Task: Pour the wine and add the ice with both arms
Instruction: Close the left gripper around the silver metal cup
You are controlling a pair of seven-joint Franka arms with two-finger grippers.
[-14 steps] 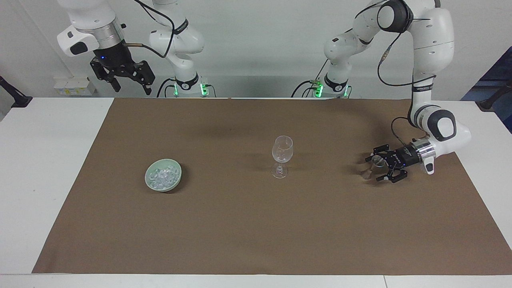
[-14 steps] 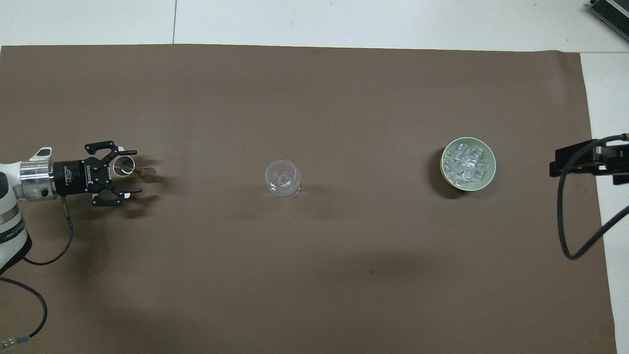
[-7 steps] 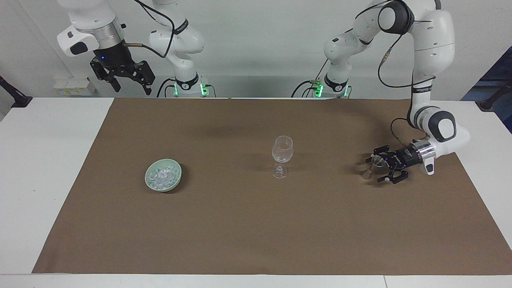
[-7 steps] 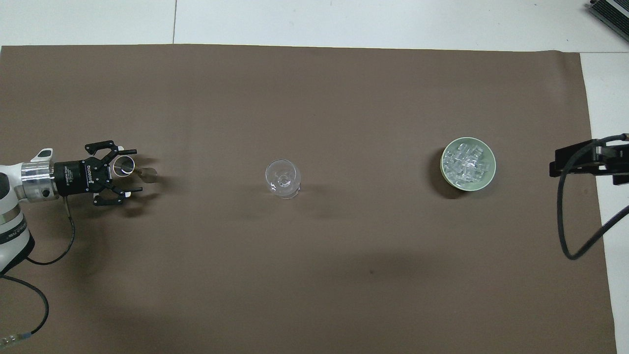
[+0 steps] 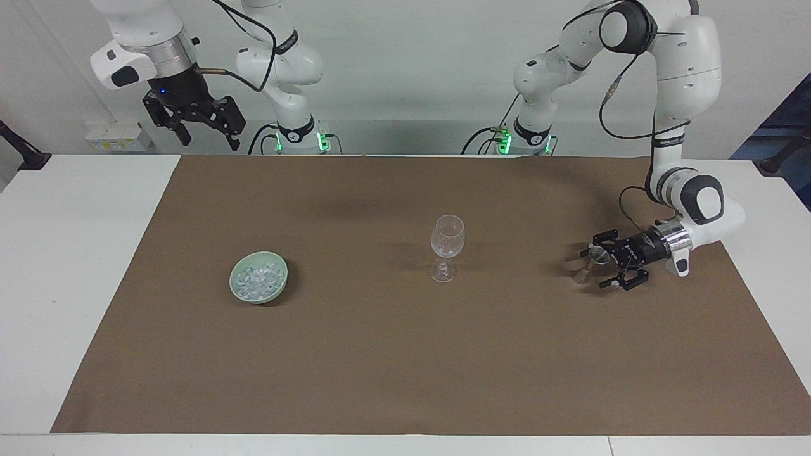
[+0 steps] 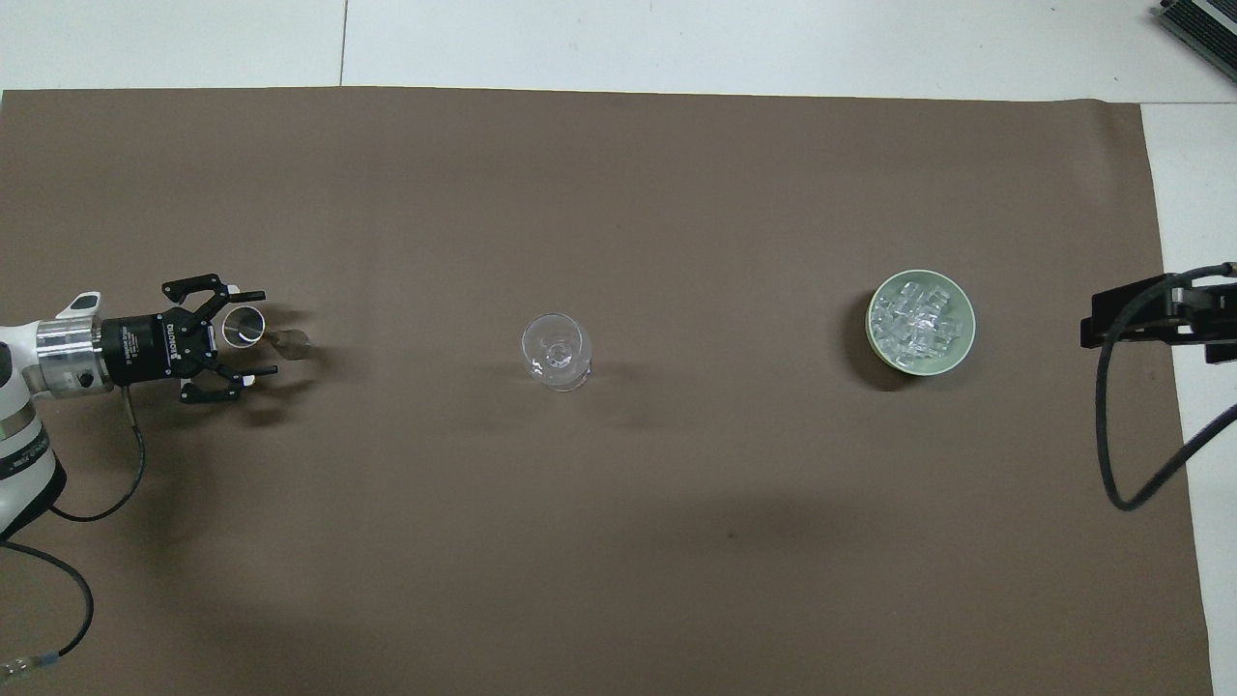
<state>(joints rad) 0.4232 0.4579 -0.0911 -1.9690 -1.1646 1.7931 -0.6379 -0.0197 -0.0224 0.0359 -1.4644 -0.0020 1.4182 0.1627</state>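
Observation:
A clear wine glass (image 5: 447,246) stands upright at the middle of the brown mat, also in the overhead view (image 6: 556,350). The ice (image 5: 256,276) fills a pale green bowl (image 5: 277,286) toward the right arm's end, also seen from overhead (image 6: 918,319). A small clear stemmed glass (image 5: 593,257) stands on the mat toward the left arm's end. My left gripper (image 5: 593,265) lies low and level there, open, its fingers on either side of the small glass (image 6: 242,327). My right gripper (image 5: 204,132) hangs open, high above its end of the table, and waits.
The brown mat (image 5: 405,380) covers most of the white table (image 5: 76,266). A black cable (image 6: 1126,454) hangs from the right arm over the mat's edge. White boxes (image 5: 117,136) stand at the wall near the right arm.
My left gripper has hardly moved. The small glass has stayed in place. The right arm has hardly moved.

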